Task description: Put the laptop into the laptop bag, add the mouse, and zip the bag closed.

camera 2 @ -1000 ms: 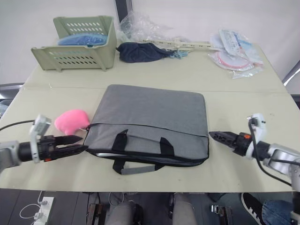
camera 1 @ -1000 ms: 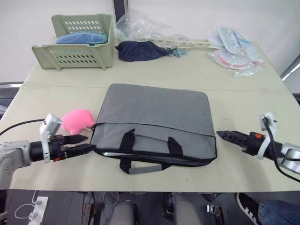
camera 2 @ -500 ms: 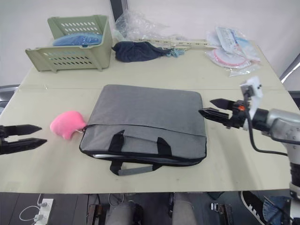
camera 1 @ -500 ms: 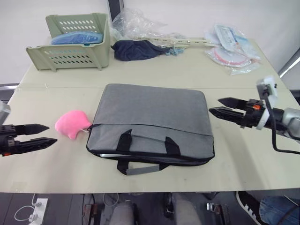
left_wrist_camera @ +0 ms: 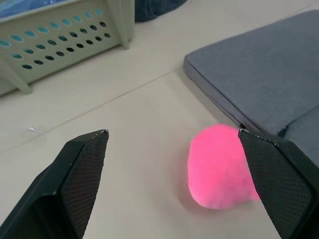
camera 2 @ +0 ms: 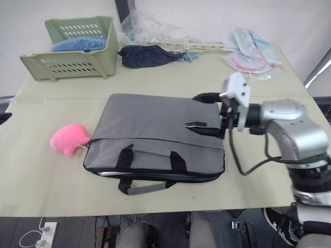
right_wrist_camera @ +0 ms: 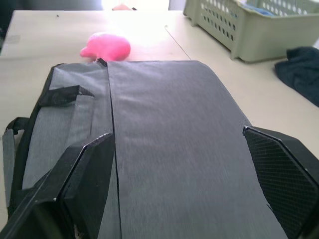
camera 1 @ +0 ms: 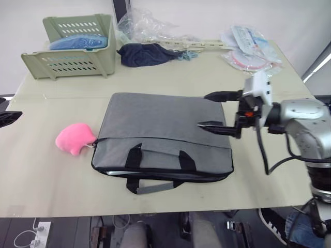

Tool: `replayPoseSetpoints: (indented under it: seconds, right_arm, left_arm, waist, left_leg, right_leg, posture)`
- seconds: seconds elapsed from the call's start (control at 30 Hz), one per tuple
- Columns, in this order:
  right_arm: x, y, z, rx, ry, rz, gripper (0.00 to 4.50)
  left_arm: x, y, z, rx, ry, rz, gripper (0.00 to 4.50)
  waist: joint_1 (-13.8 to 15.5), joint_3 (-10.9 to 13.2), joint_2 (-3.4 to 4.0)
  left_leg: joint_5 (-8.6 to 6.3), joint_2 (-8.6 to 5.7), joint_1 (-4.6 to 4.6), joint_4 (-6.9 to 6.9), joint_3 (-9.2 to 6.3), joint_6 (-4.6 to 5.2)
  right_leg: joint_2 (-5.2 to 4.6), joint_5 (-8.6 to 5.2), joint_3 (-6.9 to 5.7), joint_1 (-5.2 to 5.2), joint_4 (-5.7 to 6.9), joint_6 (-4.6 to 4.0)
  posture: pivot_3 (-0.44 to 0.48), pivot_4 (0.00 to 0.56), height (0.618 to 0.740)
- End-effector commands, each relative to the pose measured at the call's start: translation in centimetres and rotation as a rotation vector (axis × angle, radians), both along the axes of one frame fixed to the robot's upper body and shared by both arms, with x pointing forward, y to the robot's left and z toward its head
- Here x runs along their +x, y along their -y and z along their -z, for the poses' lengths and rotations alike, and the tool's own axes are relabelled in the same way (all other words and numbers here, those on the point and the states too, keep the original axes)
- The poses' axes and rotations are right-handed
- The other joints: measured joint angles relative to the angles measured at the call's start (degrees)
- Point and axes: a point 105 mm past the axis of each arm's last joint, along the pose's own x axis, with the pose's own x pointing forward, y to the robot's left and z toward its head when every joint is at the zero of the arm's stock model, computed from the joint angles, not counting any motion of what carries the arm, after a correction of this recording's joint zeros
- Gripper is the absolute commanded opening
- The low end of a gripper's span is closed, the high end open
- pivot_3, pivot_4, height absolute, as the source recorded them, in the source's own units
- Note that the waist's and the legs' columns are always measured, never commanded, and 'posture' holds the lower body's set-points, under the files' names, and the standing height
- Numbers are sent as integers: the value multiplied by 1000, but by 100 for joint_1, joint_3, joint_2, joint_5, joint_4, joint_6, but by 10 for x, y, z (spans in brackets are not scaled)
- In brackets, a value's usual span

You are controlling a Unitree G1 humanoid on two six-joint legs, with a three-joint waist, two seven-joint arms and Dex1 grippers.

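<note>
One grey bag [camera 1: 165,139] lay flat on the tabletop [camera 1: 51,170], its black handles [camera 1: 158,157] along the near edge and a thin silver edge, probably the laptop [camera 1: 116,171], showing at the mouth. The right gripper [camera 1: 209,110] hovered with jaws spread wide over the bag's far right corner, the fabric directly beneath them. The left gripper [left_wrist_camera: 174,144], jaws also spread, faced a pink lump [left_wrist_camera: 219,167] lying between them beside the bag's corner. The bag looked soft and floppy, likely heavy if loaded; the stiff handles or zipper edge seemed the best hold.
</note>
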Motion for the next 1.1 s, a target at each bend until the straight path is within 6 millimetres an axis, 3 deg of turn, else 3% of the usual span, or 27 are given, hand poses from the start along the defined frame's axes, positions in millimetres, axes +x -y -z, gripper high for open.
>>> replayPoseSetpoints:
  seconds: [0.03, 0.1, 0.27, 0.3, 0.37, 0.57, 0.7, 1.0, 1.1]
  right_arm:
    - [9, -29, 4, 54, -15, -64, 4256]
    - [12, -45, 17, 50, -22, -105, 3730]
    - [21, -84, 44, 78, -76, -129, 1247]
    - [22, -88, 48, 73, -80, -133, 515]
    - [23, -96, 54, 86, -107, -140, 44]
    - [28, -104, 85, 29, -178, -127, 44]
    - [31, -100, 98, -7, -203, -106, 44]
    - [27, -102, 103, -14, -217, -116, 44]
    - [27, -104, 105, -13, -220, -121, 44]
  left_arm:
    - [13, 10, -5, 40, 21, 47, 4493]
    - [22, 21, -2, 56, 14, 91, 4500]
    - [42, 55, 21, 107, -82, 253, 4500]
    - [43, 58, 24, 116, -98, 271, 4500]
    - [48, 65, 32, 134, -120, 293, 4500]
    - [58, 77, 68, 230, -242, 330, 4500]
    - [50, 72, 87, 314, -353, 343, 4500]
    - [26, 58, 75, 282, -451, 365, 4500]
    - [22, 55, 80, 309, -472, 366, 4500]
  waist:
    - [-30, -5, -12]
    - [-71, -11, -22]
    - [-151, -12, -23]
    - [-172, -12, -23]
    - [-224, -12, -24]
    - [-333, -12, -24]
    - [-346, -13, -25]
    - [-313, -15, -29]
    - [-310, -16, -29]
  left_leg:
    - [0, 0, 2, 0, 0, 0]
    - [0, 0, 5, 1, -1, 0]
    - [0, -2, 5, 6, -12, 0]
    - [0, -2, 5, 6, -15, 0]
    - [0, -2, 4, 6, -17, 0]
    - [0, -1, 6, 6, -29, 0]
    - [0, 0, 10, 10, -30, 0]
    - [0, 2, 14, 20, -32, 0]
    - [0, 4, 14, 26, -32, 0]
  right_leg:
    - [0, 0, -2, 0, 3, 0]
    - [0, 0, -8, 1, 7, 0]
    - [-7, 0, -24, 1, 27, 0]
    - [-7, 0, -28, 1, 29, 0]
    - [-6, 0, -32, 0, 29, 0]
    - [-7, 0, -34, 2, 37, -1]
    - [-8, -1, -31, 3, 44, -1]
    - [-11, -1, -27, 10, 47, -2]
    - [-11, -1, -24, 13, 49, -2]
  posture:
    - [0, 150, 740]
    - [0, 150, 740]
    - [0, 150, 740]
    - [0, 150, 740]
    - [0, 150, 740]
    - [0, 150, 740]
    - [0, 150, 740]
    - [0, 150, 740]
    - [0, 150, 740]
